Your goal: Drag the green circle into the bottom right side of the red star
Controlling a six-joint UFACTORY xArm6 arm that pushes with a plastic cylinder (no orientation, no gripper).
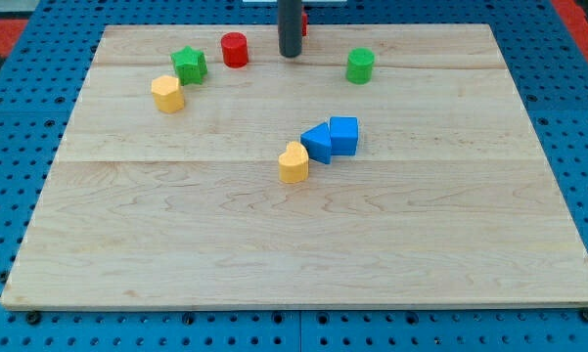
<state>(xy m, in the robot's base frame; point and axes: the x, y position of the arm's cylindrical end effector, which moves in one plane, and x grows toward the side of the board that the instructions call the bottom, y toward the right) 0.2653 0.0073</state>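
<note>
The green circle [360, 66] stands near the view's top, right of centre. My tip [291, 55] rests on the board to its left, about a block's width away from it. A red block [303, 22], which may be the red star, shows only as a sliver behind the rod's right side at the top edge; its shape is hidden.
A red cylinder [235, 49], a green star [189, 65] and a yellow hexagon [167, 94] sit at the top left. Two blue blocks [331, 139] touch each other at the centre, with a yellow heart [294, 162] against their lower left. The wooden board [294, 244] ends at blue pegboard.
</note>
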